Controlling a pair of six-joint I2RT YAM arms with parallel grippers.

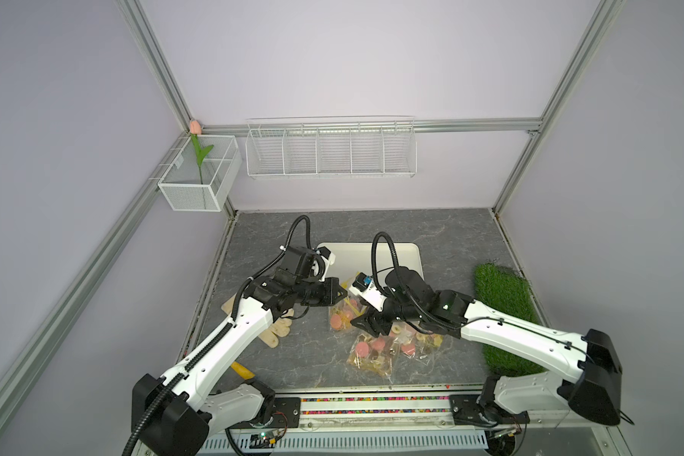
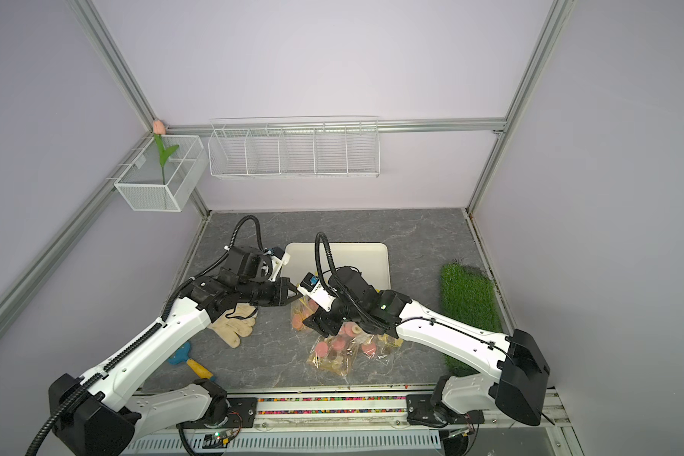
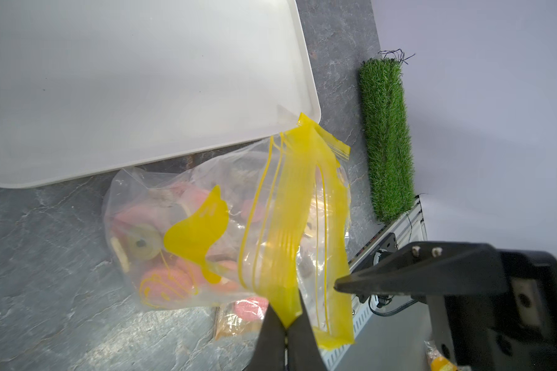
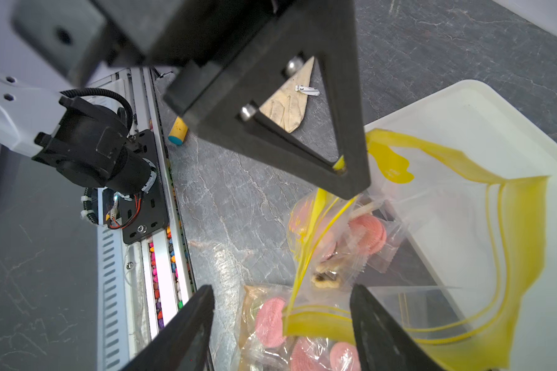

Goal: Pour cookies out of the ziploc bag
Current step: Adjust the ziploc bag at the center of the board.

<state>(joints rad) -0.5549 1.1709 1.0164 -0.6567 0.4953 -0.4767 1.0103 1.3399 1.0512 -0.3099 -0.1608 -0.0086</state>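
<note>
The clear ziploc bag (image 3: 180, 225) with a yellow zip band (image 3: 290, 208) lies by the near edge of the white tray (image 3: 142, 96). It holds pink, beige and dark cookies (image 4: 367, 233). My left gripper (image 3: 285, 324) is shut on the yellow band, as both top views show (image 1: 342, 294) (image 2: 297, 294). My right gripper (image 4: 282, 289) is open, its fingers either side of the band's other lip and touching nothing; it also shows from above (image 1: 362, 321). More cookies in clear wrappers (image 1: 376, 349) lie on the table in front of the bag.
A green grass mat (image 1: 506, 316) lies along the right edge. A beige glove (image 2: 234, 325) and a blue-and-yellow tool (image 2: 192, 361) lie under my left arm. Wire baskets (image 1: 330, 150) hang on the back wall.
</note>
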